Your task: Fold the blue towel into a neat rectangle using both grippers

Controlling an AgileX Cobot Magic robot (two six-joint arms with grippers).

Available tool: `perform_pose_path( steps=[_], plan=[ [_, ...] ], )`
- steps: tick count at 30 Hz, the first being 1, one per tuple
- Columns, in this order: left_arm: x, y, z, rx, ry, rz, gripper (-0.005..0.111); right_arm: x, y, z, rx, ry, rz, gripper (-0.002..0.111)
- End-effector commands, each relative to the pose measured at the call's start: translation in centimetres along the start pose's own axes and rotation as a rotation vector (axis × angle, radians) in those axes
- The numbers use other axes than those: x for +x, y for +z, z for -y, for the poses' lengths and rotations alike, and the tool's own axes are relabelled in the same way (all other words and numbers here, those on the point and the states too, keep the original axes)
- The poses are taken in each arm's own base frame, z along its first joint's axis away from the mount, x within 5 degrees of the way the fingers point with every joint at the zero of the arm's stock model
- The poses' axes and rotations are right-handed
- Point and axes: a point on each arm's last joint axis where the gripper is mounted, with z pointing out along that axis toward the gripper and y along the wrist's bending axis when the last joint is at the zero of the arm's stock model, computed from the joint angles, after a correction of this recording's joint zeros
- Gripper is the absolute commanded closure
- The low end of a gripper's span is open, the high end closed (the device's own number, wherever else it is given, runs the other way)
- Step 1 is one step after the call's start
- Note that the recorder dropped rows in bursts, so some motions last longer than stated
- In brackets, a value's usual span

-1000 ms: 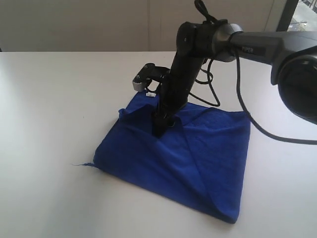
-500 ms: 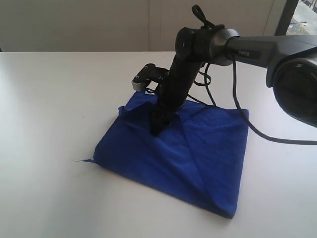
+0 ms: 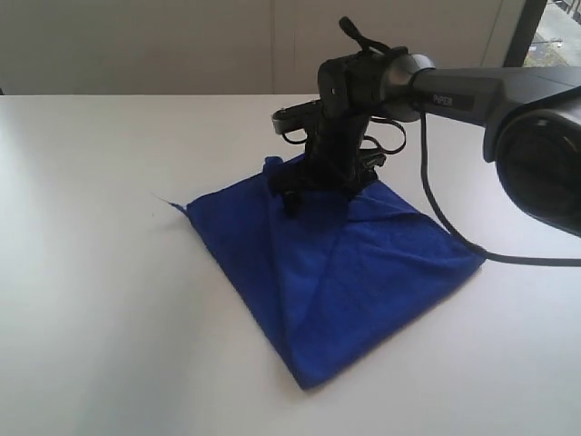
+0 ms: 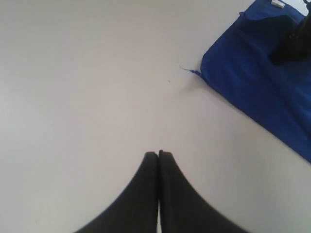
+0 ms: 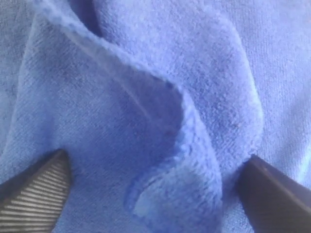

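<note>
Where the white worktop spreads out below the pale wall, the blue towel lies on it as a folded, diamond-set shape. One corner points toward the worktop's far edge and the opposite corner toward the near side. It sits closer to the far edge than the left edge, with bare worktop all round it. A diagonal crease runs across its upper layer.

The right arm reaches in from the right side and bends down over the towel's far corner. There the right pincer stands on the cloth. Seen from the right wrist, this pincer has its jaws spread wide. A raised, curling ridge of towel stands between them, and the jaws are not pressed together on it.

The left pincer hangs over bare worktop, well apart from the towel. Its jaws are pressed together with nothing between them.

A small white tag shows at the towel's far corner. A thin loose thread trails from the corner that points toward the worktop's left edge.
</note>
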Motion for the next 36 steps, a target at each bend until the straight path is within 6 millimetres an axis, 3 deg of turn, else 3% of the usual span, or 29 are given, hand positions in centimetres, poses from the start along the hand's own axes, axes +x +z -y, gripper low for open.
perform_pose_path(
  steps=[1, 8, 11, 14, 16, 21, 27, 36],
  plan=[
    [0.1, -0.1, 0.2, 0.012, -0.003, 0.003, 0.107, 0.6, 0.4, 0.7, 0.030, 0.078, -0.053, 0.022],
    [0.1, -0.1, 0.2, 0.012, -0.003, 0.003, 0.107, -1.5, -5.5, 1.0, 0.056, 0.016, 0.111, 0.022],
    [0.1, -0.1, 0.2, 0.012, -0.003, 0.003, 0.107, -2.1, -7.6, 1.1, 0.074, -0.132, 0.190, 0.022],
    [0.1, -0.1, 0.2, 0.012, -0.003, 0.003, 0.107, -2.2, -8.3, 1.0, 0.078, -0.321, 0.198, 0.022],
    [0.1, -0.1, 0.2, 0.012, -0.003, 0.003, 0.107, -1.4, -8.0, 0.5, 0.022, -0.397, 0.117, 0.022],
    [0.1, -0.1, 0.2, 0.012, -0.003, 0.003, 0.107, 0.8, -5.1, 0.0, -0.067, -0.320, -0.129, 0.022],
    [0.1, -0.1, 0.2, 0.012, -0.003, 0.003, 0.107, 1.6, -1.8, -0.4, -0.119, -0.205, -0.214, 0.022],
    [0.1, -0.1, 0.2, 0.012, -0.003, 0.003, 0.107, 2.5, 3.2, -0.2, -0.039, 0.215, -0.282, 0.022]
  ],
)
